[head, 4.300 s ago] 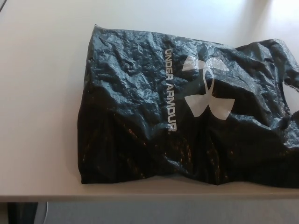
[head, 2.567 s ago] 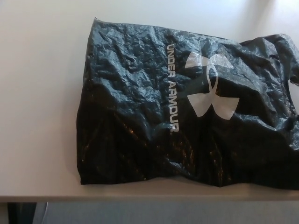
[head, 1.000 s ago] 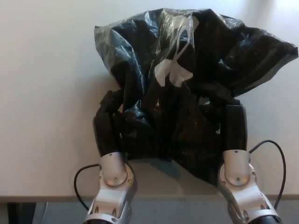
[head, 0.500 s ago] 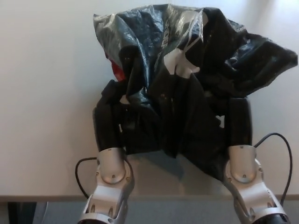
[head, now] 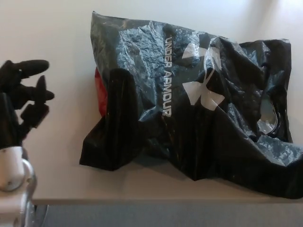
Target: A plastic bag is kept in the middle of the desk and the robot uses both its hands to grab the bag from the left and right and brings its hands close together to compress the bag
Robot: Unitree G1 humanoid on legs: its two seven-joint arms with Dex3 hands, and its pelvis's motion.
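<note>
The pale, smooth desk [head: 52,42] fills most of my view, its near edge running across the bottom of the picture. On it lies the crumpled black plastic bag [head: 189,109], taking up the middle and the right of the desk and reaching almost to the near edge. It rests loosely, puffed and creased, with its right part running out of the picture. White lettering [head: 167,75] reading UNDER ARMOUR runs down the bag's upper face, and a white logo [head: 202,78] sits just to the right of that lettering. At the bag's left edge, about halfway down, a small patch of red [head: 98,97] shows from under the black plastic; I cannot tell what it is.

My left hand [head: 21,106] is well to the left of the bag, clear of it and touching nothing, with its black fingers [head: 28,68] spread apart and pointing toward the bag. Below it my silver wrist [head: 12,168] sits at the desk's near edge. My right hand does not show.
</note>
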